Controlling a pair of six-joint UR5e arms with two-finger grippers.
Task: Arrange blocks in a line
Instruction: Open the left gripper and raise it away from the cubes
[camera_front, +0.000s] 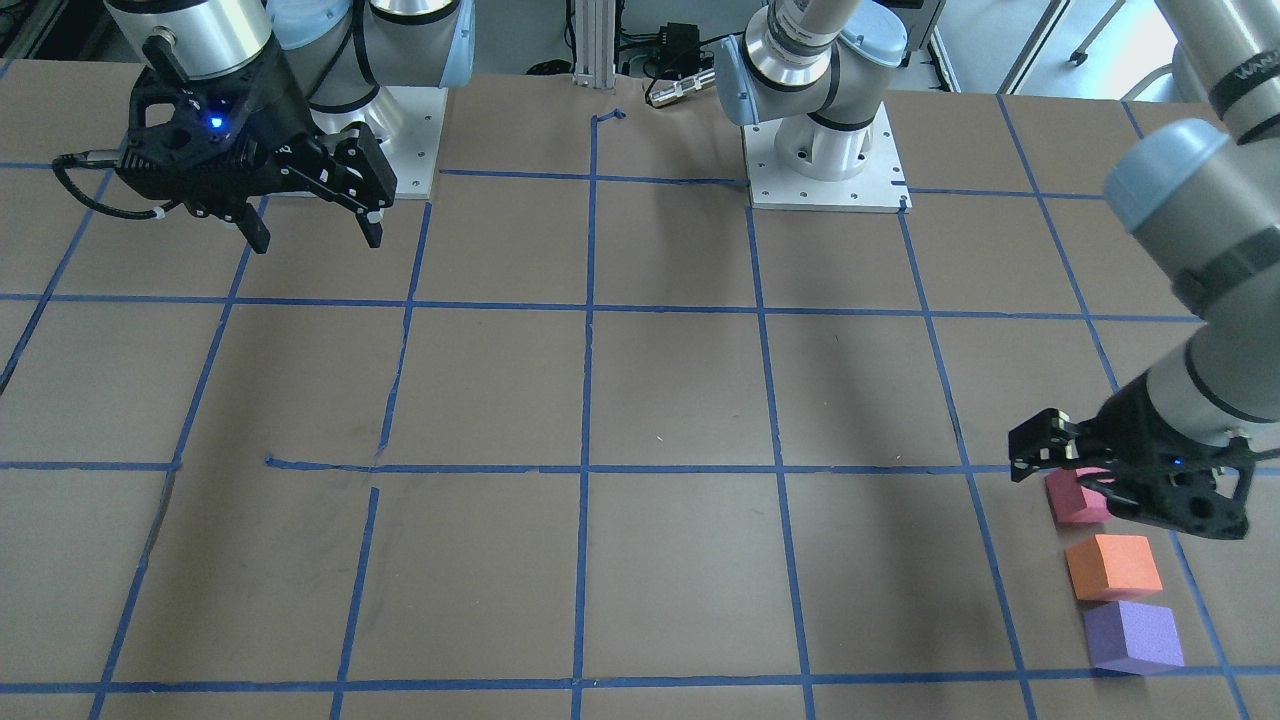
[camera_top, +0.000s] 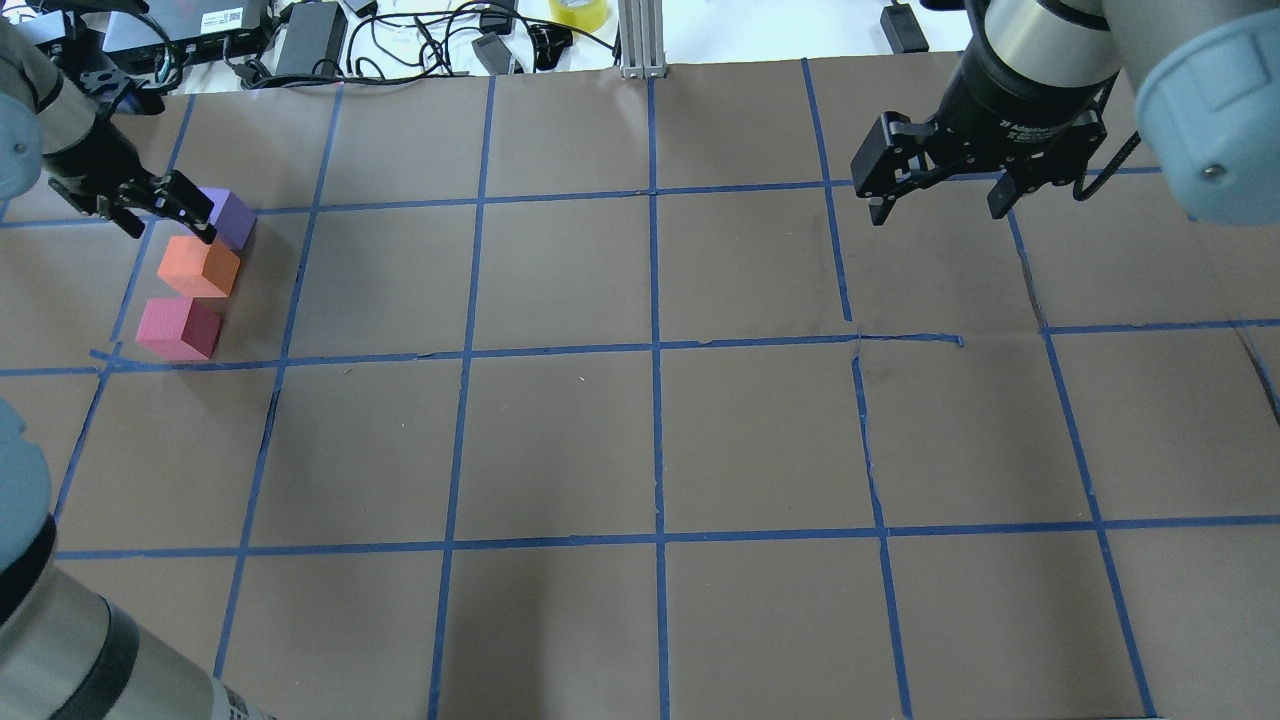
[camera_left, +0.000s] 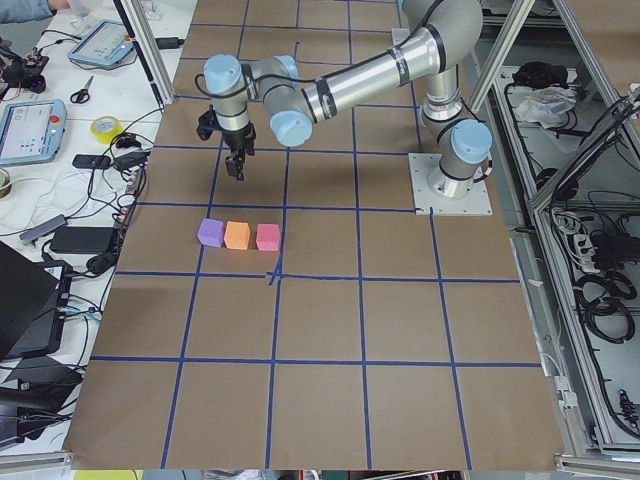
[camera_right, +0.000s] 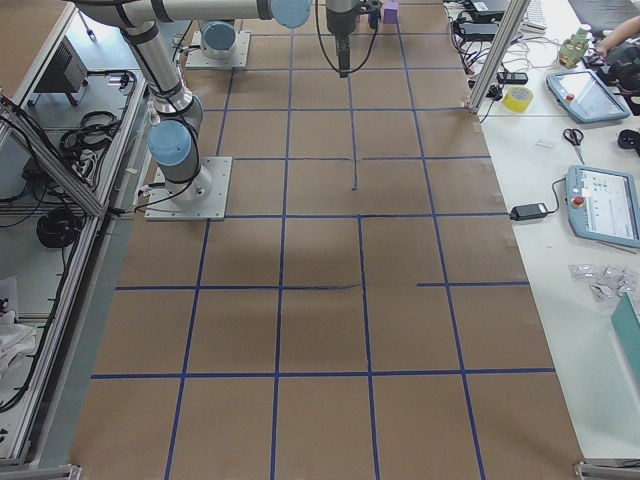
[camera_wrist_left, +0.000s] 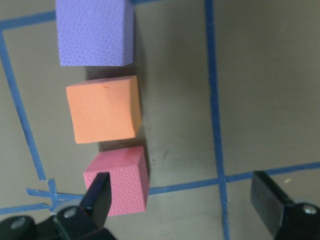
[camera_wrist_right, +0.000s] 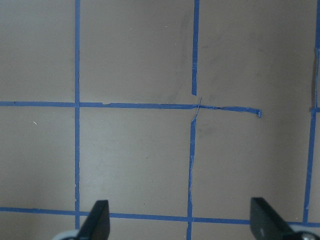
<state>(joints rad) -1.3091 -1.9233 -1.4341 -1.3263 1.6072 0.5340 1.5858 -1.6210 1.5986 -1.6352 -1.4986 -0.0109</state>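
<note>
Blocks: purple block (camera_top: 232, 216), orange block (camera_top: 198, 266) and pink block (camera_top: 179, 328) sit in a row on the table's left side.
Left gripper (camera_wrist_left: 185, 197): fingers apart, holding nothing, near the blocks.
Right gripper (camera_top: 940, 205): fingers apart, holding nothing.

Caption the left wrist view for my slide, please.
Left gripper, open, hovers by a line: purple block, orange block, pinkish-red block.

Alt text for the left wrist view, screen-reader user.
Three foam blocks in a line on the taped brown table: purple block top, orange block middle, pinkish-red block bottom. The left gripper, open and empty, frames the lower edge.
</note>
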